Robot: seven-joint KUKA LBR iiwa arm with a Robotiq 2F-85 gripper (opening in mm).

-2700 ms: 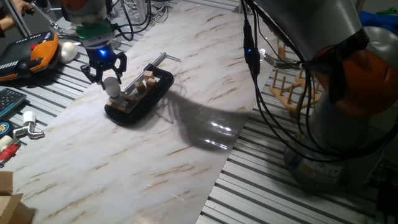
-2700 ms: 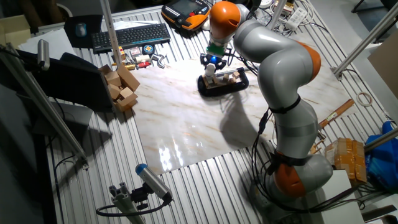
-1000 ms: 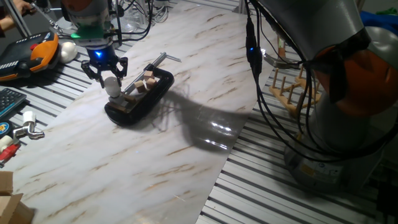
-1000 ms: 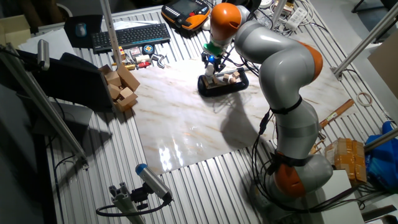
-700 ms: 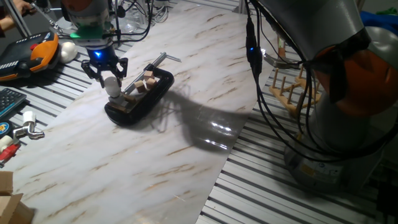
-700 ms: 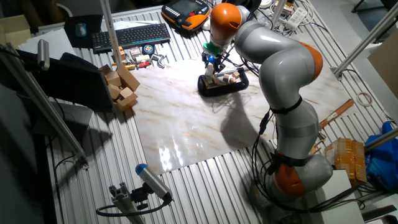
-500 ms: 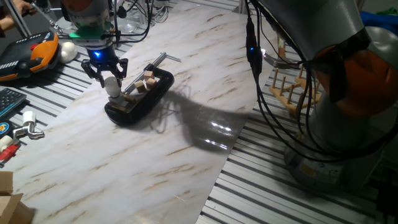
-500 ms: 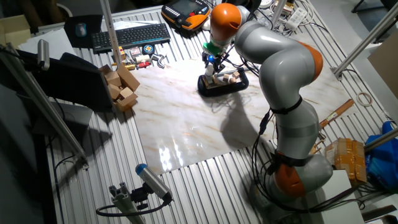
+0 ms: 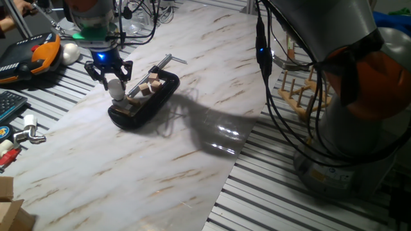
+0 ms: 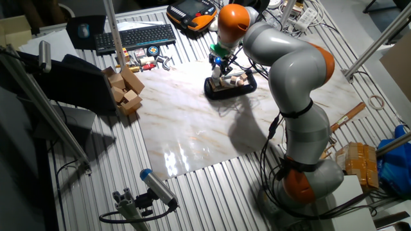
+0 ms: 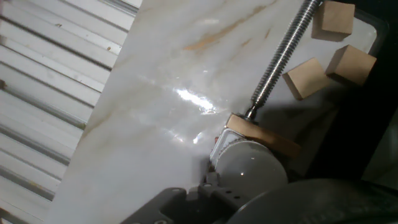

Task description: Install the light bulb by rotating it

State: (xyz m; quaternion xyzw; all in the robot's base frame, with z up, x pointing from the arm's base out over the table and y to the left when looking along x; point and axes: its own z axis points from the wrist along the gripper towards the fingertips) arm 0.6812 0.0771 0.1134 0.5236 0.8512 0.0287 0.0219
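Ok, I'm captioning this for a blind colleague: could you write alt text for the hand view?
A frosted white light bulb fills the lower centre, seated against a small wooden block in a black clamp. A threaded metal rod runs from the block to the top edge, with three loose wooden cubes beside it; white marble tabletop lies to the left.

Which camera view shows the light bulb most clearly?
The hand view: the light bulb fills the lower middle, its white globe seated on a wooden piece. One fixed view shows it small but whole between the fingers of the end effector. In the other fixed view it is only a tiny pale spot.
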